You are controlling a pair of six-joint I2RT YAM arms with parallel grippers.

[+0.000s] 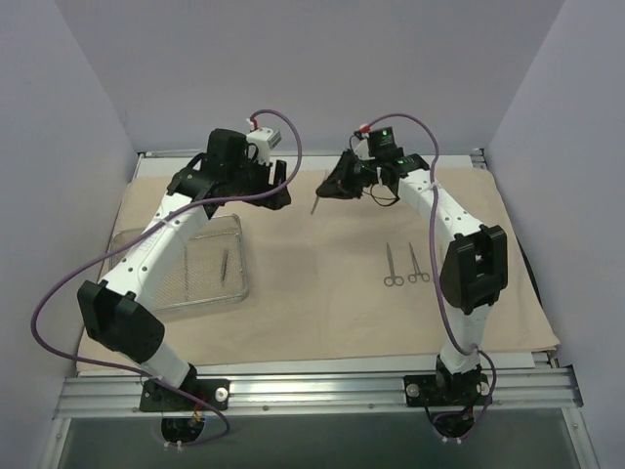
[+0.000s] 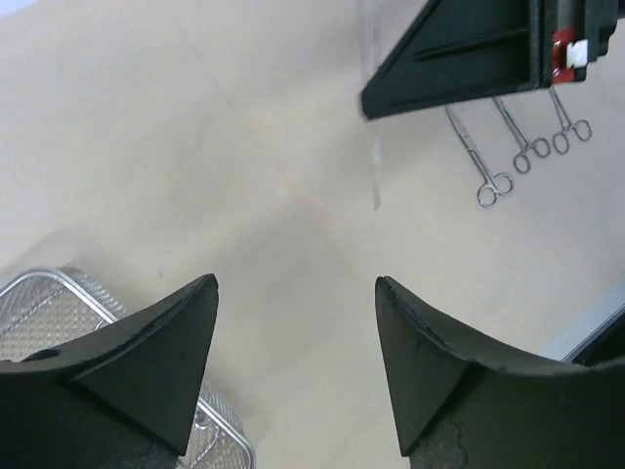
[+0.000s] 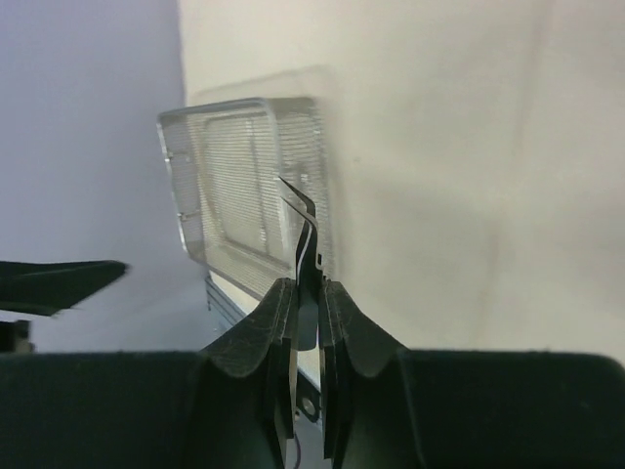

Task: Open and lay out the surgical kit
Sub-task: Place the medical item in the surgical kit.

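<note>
Metal instrument pinched in closed right gripper.

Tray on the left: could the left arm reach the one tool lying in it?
Probably yes. The left gripper is open and empty, the tray sits on its side of the cloth, and nothing covers the tool.

Pale lilac walls, aluminium-framed table
</note>
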